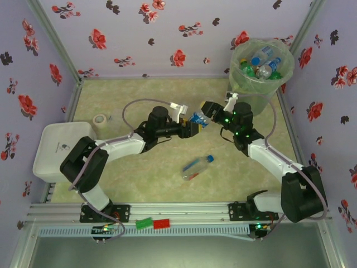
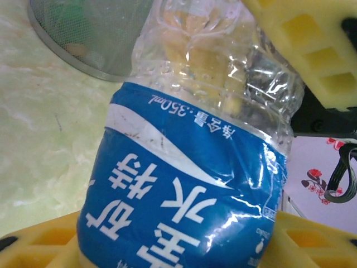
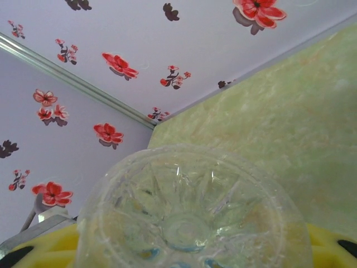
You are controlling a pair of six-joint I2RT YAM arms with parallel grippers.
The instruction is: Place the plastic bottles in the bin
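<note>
The clear crumpled plastic bottle with a blue label hangs above mid-surface between both arms. The right gripper has its jaws pressed on the bottle's clear end. The left gripper flanks the label, but I cannot tell whether its jaws clamp it. Best confirm the right grip before the left moves away, then carry the bottle to the tall translucent green bin at the far right corner.

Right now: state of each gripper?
Left gripper: bottle sits between its fingers, but whether it is gripped cannot be told.
Right gripper: closed on the same bottle's base.
</note>
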